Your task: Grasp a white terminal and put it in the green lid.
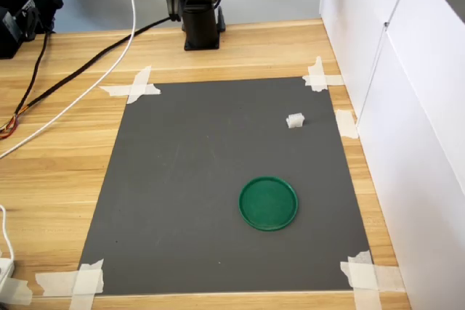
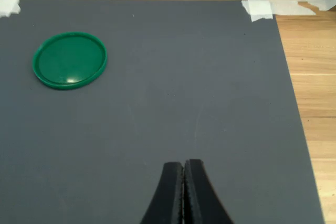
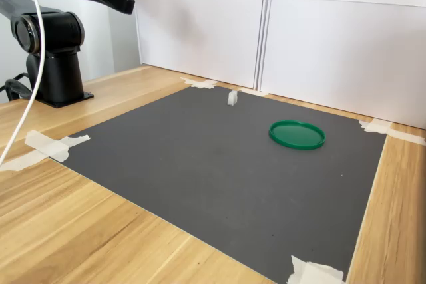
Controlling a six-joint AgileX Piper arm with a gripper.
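Observation:
The white terminal (image 1: 295,120) stands on the dark mat near its far corner, on the first exterior view's right; it also shows in the second exterior view (image 3: 231,98). It is out of the wrist view. The green lid (image 1: 269,202) lies flat and empty on the mat, well apart from the terminal (image 2: 70,60) (image 3: 297,134). My gripper (image 2: 184,165) hangs high above the mat with its black fingers pressed together and nothing between them. In the second exterior view the gripper (image 3: 130,6) is raised at the upper left, far from both objects.
The dark grey mat (image 1: 218,179) is taped at its corners to a wooden table. White panels (image 1: 407,107) wall off the first exterior view's right side. The arm's base (image 1: 200,27) stands beyond the mat's far edge, with a white cable (image 1: 109,70) and black cables beside it.

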